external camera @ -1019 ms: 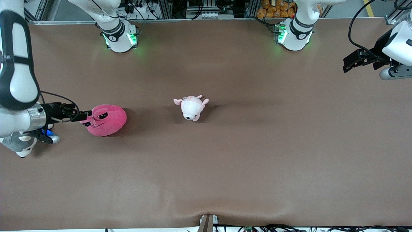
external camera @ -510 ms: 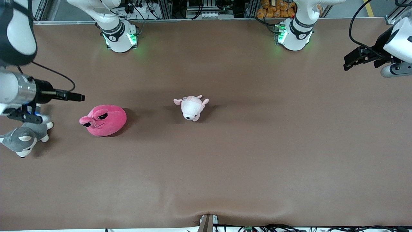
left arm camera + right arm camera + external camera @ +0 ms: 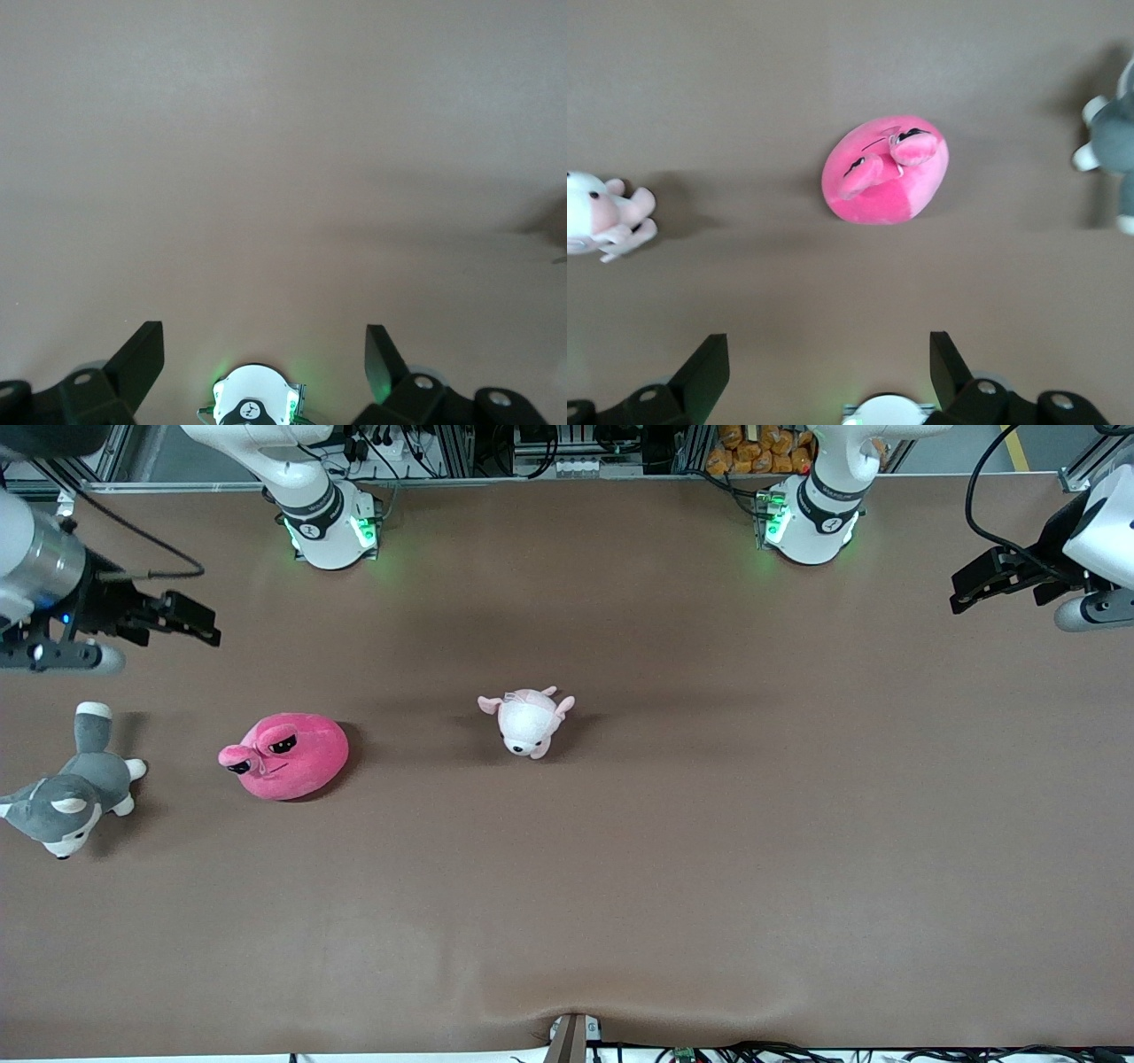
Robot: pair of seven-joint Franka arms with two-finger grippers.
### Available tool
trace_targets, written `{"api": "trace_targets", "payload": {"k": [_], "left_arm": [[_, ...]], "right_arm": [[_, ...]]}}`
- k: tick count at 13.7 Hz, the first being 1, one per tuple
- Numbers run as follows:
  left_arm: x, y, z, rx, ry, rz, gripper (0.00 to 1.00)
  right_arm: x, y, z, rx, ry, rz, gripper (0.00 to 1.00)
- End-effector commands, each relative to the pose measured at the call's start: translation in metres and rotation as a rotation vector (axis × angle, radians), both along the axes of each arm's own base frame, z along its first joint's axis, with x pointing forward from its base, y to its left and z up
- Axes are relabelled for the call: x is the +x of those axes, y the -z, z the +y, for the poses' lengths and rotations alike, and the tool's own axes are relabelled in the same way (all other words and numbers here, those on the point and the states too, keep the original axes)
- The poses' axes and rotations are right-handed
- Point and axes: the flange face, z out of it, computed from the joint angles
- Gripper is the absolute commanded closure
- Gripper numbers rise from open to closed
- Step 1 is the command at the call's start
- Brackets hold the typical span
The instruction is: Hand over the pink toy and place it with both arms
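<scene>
The pink toy [image 3: 285,755] lies on the brown surface [image 3: 709,824], long axis along it, snout toward the right arm's end. Just past it lies the husky plush [image 3: 66,802]. The right end effector [image 3: 190,620] hangs spread and empty; the left end effector [image 3: 974,589] waits, fingers apart

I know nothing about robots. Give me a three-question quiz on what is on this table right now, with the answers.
1. True or false: the right hand is clamped on the pink toy.
2. Which toy lies nearest the right arm's end of the table? A) grey husky plush B) pale pink-and-white plush C) pink toy
3. Fill in: the left hand hangs open over bare ____.

Key
1. False: its fingers are open and it is up in the air, apart from the toy.
2. A.
3. Table: it holds nothing, at the left arm's end.
</scene>
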Motion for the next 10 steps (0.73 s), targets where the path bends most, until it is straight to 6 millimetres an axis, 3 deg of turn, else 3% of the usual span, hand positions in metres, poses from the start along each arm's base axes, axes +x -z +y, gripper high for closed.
{"api": "trace_targets", "payload": {"k": [1,5,7,10], "left_arm": [[-0.015,-0.008,-0.002,0.005,0.0,-0.004,0.0],[-0.015,-0.011,0.0,0.002,-0.006,-0.01,0.0],[-0.013,-0.012,0.004,0.004,-0.011,-0.016,0.0],[-0.008,-0.023,0.008,0.008,-0.012,-0.044,0.0]], "right_arm": [[-0.015,-0.009,-0.009,-0.032,-0.075,-0.041,0.0],[-0.024,-0.019,-0.02,-0.023,-0.039,-0.04,0.0],[-0.027,-0.019,-0.038,0.028,0.08,-0.008,0.0],[-0.028,-0.025,-0.042,0.03,0.095,-0.026,0.0]]}}
